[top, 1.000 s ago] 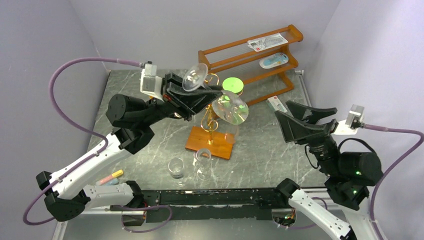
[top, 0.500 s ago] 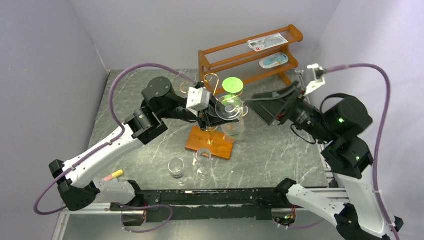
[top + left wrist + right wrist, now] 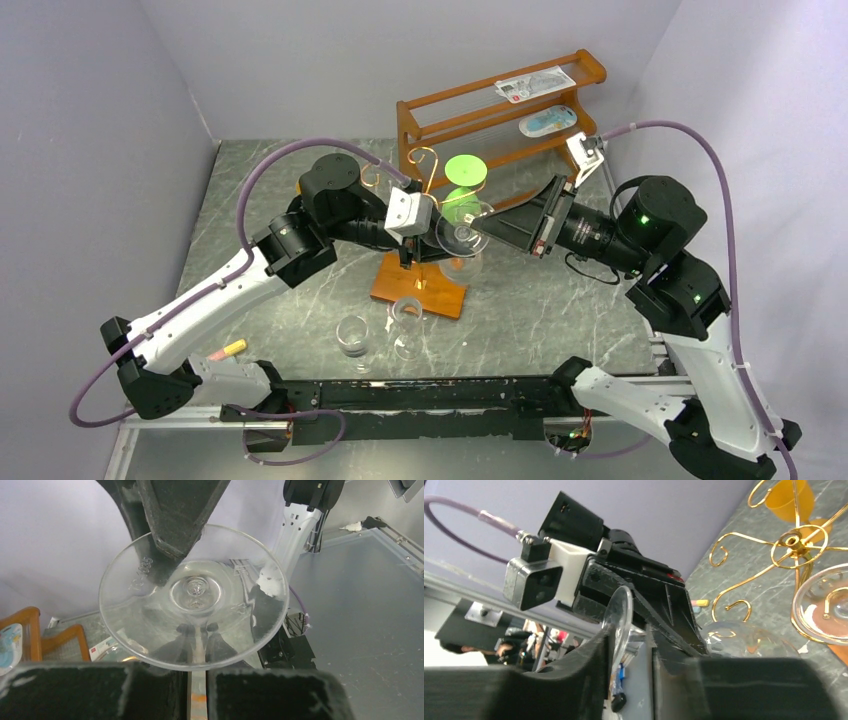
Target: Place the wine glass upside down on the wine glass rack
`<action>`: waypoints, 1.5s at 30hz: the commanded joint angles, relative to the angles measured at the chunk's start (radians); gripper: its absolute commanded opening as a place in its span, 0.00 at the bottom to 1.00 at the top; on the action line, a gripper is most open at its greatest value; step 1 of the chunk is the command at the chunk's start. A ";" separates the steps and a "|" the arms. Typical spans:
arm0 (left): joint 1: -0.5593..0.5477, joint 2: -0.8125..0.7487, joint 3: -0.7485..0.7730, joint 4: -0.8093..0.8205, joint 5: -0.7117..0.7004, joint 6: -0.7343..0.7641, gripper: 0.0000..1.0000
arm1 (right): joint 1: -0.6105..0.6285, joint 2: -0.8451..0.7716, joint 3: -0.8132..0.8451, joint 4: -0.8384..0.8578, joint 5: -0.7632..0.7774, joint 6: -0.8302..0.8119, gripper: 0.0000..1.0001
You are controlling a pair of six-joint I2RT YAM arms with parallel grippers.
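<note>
The clear wine glass [image 3: 463,232] hangs upside down over the wine glass rack [image 3: 425,165], a gold wire tree on an orange-brown base [image 3: 440,292]. My left gripper [image 3: 432,245] is shut on its stem. In the left wrist view the stem runs between the left gripper's [image 3: 199,645] fingers, and the round foot [image 3: 150,610] faces the camera. My right gripper [image 3: 492,226] reaches in from the right. Its jaws straddle the foot's rim [image 3: 620,610]. The right gripper [image 3: 631,635] is open, with one finger against the glass and a gap at the other.
A green glass [image 3: 465,168] hangs on the rack's far side, and another clear foot [image 3: 824,610] sits in a rack arm. Two clear glasses [image 3: 352,335] [image 3: 405,318] stand near the front edge. A brown three-tier shelf [image 3: 500,110] fills the back right.
The right arm swung in from the right edge to the glass's foot, and its jaws narrowed around the rim. The left gripper turned the glass foot-up and brought it down over the rack.
</note>
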 commanded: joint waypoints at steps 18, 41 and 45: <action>-0.010 -0.095 -0.108 0.118 -0.026 -0.085 0.36 | 0.002 -0.076 -0.119 0.236 -0.184 0.314 0.00; -0.010 -0.152 -0.095 0.117 -0.105 -0.139 0.05 | 0.001 -0.093 -0.086 0.213 -0.053 0.306 0.41; -0.010 -0.154 0.004 0.046 -0.185 -0.239 0.05 | 0.000 -0.110 -0.104 0.203 0.025 0.260 0.67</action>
